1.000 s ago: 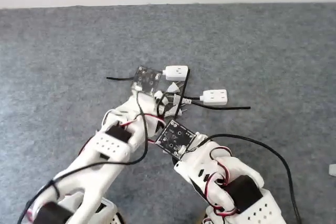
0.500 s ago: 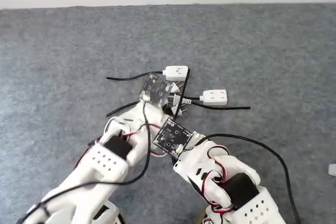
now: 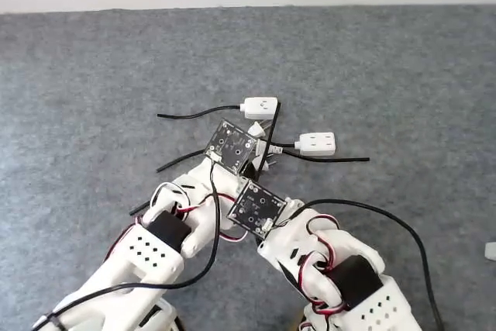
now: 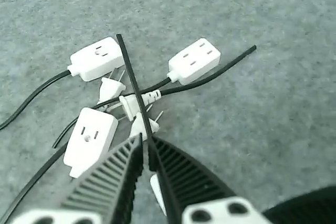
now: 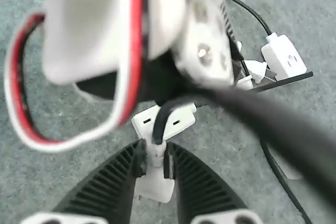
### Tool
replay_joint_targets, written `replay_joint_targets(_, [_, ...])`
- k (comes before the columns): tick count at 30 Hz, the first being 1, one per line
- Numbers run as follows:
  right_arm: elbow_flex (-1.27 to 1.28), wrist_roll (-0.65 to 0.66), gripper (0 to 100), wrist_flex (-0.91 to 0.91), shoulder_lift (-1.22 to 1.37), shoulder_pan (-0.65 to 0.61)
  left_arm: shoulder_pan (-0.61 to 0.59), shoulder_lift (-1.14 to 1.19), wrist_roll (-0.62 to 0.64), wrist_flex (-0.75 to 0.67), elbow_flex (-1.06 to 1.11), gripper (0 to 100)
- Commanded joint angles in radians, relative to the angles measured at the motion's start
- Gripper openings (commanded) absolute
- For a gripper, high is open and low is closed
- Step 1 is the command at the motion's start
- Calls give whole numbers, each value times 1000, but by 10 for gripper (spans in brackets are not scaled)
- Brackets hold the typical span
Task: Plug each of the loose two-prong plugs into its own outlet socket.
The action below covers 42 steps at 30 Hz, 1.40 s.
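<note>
Plugs (image 3: 256, 129) bunched mid-frame in high view, among sockets (image 3: 316, 143). Left jaws shut on nothing; right jaws clamp plug (image 5: 154, 182) just beside socket (image 5: 164, 120). Line your prongs with slots, push straight, steady socket with left, avoid dragging cords.

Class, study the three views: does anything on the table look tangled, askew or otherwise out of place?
Yes. A black cord lies slanting across the loose plugs, which sit bunched between the sockets. The left gripper holds neither that cord nor a plug.
</note>
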Motion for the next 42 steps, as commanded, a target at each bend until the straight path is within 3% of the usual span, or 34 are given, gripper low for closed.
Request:
replay_joint_targets(1, [-6,37,8,4,-1,21,20,-26,-23,31,-31,14])
replay_joint_targets(15, [25,41,8,4,-67,31,31,-28,-54,103,-124,14])
replay_joint_targets(25, [35,75,8,-2,-67,31,63,-28,-267,292,-208,13])
replay_joint_targets(31, [43,77,8,-5,-68,31,68,-89,-235,301,-199,13])
replay_joint_targets(34, [49,71,8,-25,-68,31,51,-153,-190,253,-145,13])
replay_joint_targets(37, [52,41,8,-41,-68,31,-81,-203,-86,127,-48,13])
replay_joint_targets(42, [64,-212,9,-171,-65,33,-301,-276,101,-164,165,13])
